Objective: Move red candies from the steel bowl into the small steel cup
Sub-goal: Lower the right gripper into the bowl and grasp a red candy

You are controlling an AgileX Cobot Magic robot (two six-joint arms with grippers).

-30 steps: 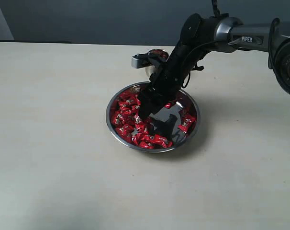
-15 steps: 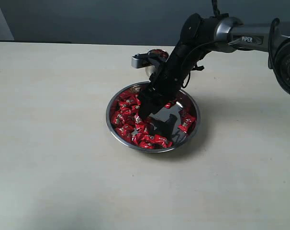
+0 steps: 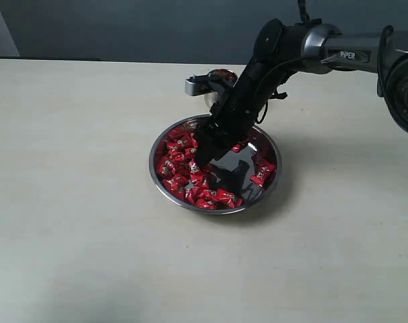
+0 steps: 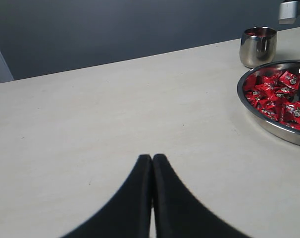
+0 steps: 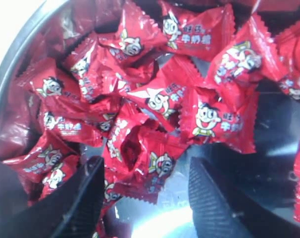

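The steel bowl (image 3: 165, 190) sits mid-table, holding many red candies (image 3: 177, 168). My right gripper (image 3: 202, 163) is above it, half open, its fingers over a red candy (image 5: 150, 168) in the bowl without squeezing it. More red candies (image 5: 209, 119) crowd below the fingertips (image 5: 93, 186). The small steel cup (image 4: 258, 46) stands just behind the bowl; it holds some red candy and is mostly hidden by the right arm in the exterior view. My left gripper (image 4: 152, 159) is shut and empty, high over bare table well away from the steel bowl (image 4: 259, 110).
A small grey block (image 3: 196, 85) on the right arm hangs beside the cup. The pale tabletop (image 3: 69, 202) stretches wide around the bowl, ending at a dark wall behind.
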